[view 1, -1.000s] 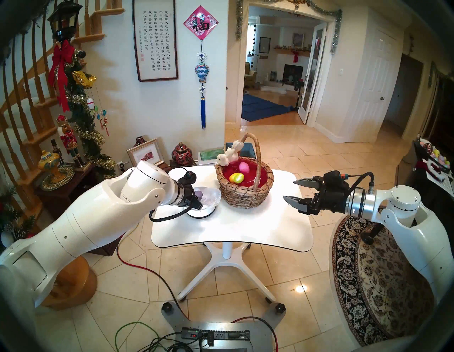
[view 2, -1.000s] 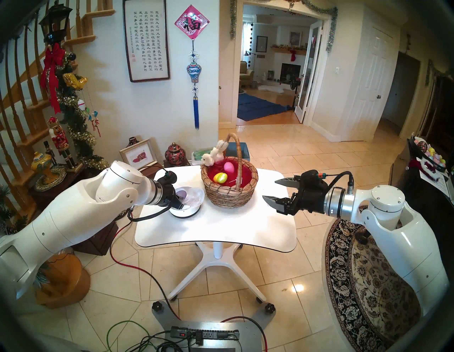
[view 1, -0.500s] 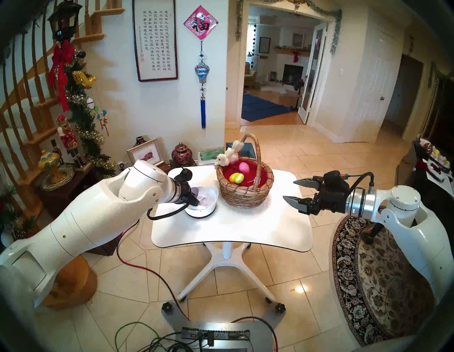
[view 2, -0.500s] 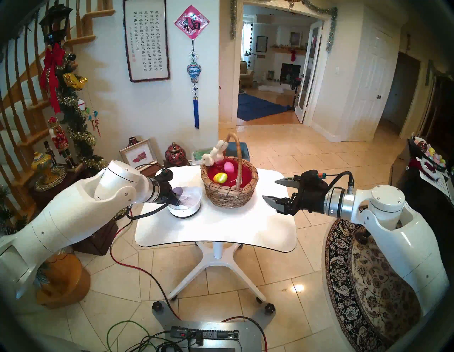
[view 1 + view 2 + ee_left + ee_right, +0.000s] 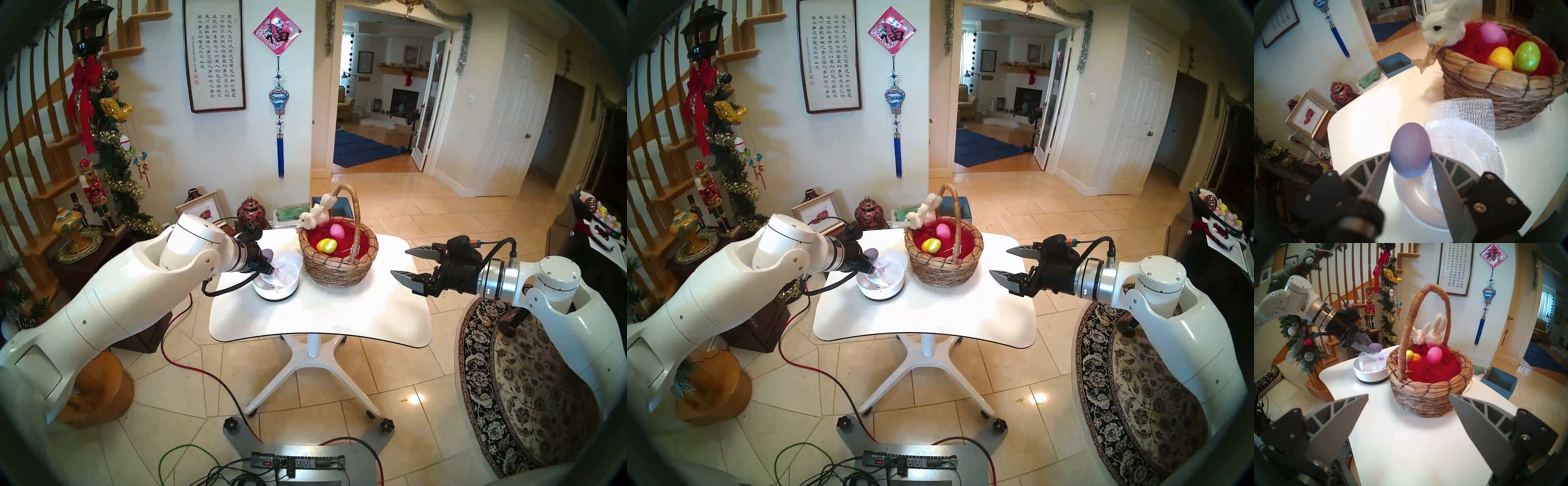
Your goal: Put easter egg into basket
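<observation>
Purple easter egg [image 5: 1410, 150] sits pinched between the jaws of the left gripper [image 5: 1411, 157], one finger against each side of it, and it hangs clear above the white bowl [image 5: 1371, 377] rather than resting in it. A piece of white mesh wrap [image 5: 1464, 110] lies crumpled in the bowl under the egg. From where I stand, that means the pickup is done and the carry is what's left.

Compared with a second ago, the left arm has drawn up and away from the bowl a little: earlier the gripper was down over the bowl with the egg low against the mesh, and now more of the bowl's inside shows in the head views and the egg sits higher, above the near rim. The grip itself looks the same.

The basket [image 5: 339, 275] stands just beside the bowl on the white surface [image 5: 322, 315], in the same spot as before, already holding a pink egg [image 5: 337, 231], a yellow egg [image 5: 1501, 57] and a green egg [image 5: 1527, 56] on its red lining, with the white plush bunny [image 5: 314, 217] on the rim nearest the bowl. I'd guess the egg must pass over that rim without brushing the bunny or the tall handle [image 5: 1430, 293].

The right gripper [image 5: 403, 263] hangs off to the other side with its jaws spread wide and nothing in them, unmoved.
</observation>
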Motion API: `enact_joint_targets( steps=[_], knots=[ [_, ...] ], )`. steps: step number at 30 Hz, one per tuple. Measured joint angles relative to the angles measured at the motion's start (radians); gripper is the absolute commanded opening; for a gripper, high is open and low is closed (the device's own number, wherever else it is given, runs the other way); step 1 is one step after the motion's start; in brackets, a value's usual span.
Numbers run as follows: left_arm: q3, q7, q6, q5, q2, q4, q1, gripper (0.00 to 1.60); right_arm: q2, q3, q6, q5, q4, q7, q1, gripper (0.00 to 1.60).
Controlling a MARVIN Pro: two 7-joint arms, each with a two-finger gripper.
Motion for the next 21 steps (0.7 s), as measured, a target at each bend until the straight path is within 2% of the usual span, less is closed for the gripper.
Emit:
enact_joint_targets(
  steps=[21],
  knots=[
    [-0.045,-0.048,-0.012,-0.047,0.043,-0.025,0.0,0.82,0.001,0.0,0.0,0.001,0.0,0.0,0.0,1.6]
  ],
)
